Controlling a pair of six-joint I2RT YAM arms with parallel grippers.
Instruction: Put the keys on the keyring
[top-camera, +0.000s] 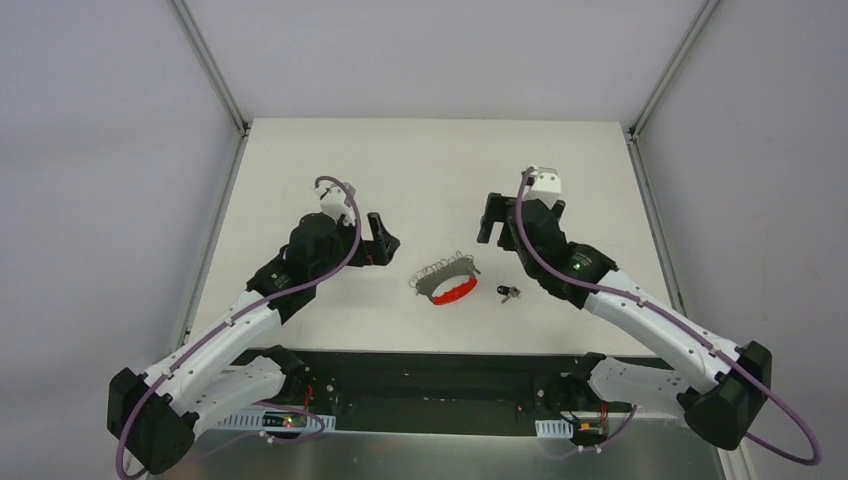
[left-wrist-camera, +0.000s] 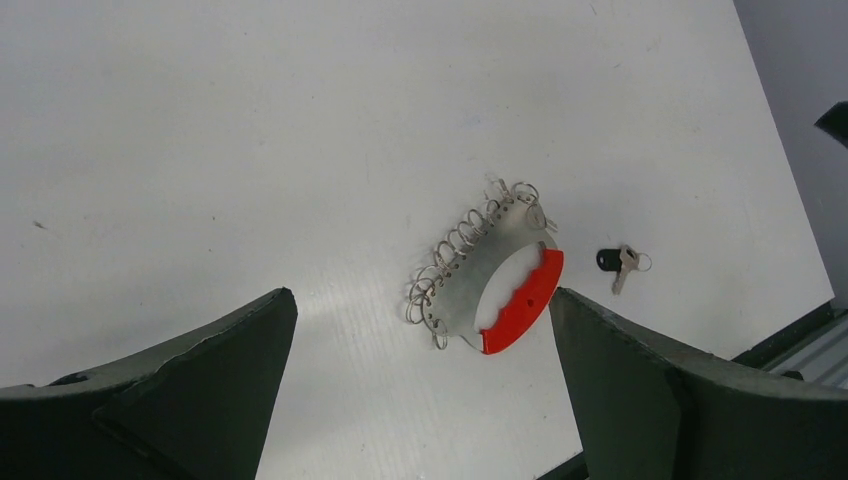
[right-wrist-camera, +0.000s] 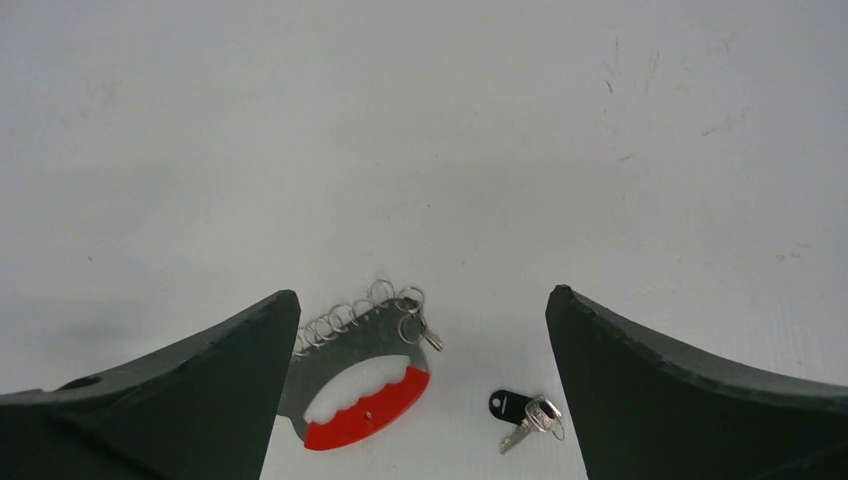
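The keyring (top-camera: 447, 282) lies flat mid-table: a grey curved plate with several thin wire loops along its back edge and a red crescent grip. Just to its right lies the small key (top-camera: 510, 293) with a black tag and silvery blade. In the left wrist view the keyring (left-wrist-camera: 495, 278) sits ahead between the fingers, the key (left-wrist-camera: 618, 264) to its right. The right wrist view shows the keyring (right-wrist-camera: 352, 375) at lower left and the key (right-wrist-camera: 523, 412) near its right finger. My left gripper (top-camera: 382, 240) and right gripper (top-camera: 492, 220) both hover open, holding nothing.
The white table (top-camera: 430, 170) is walled by grey panels left, right and behind. A black rail (top-camera: 430, 375) with the arm bases runs along its near edge.
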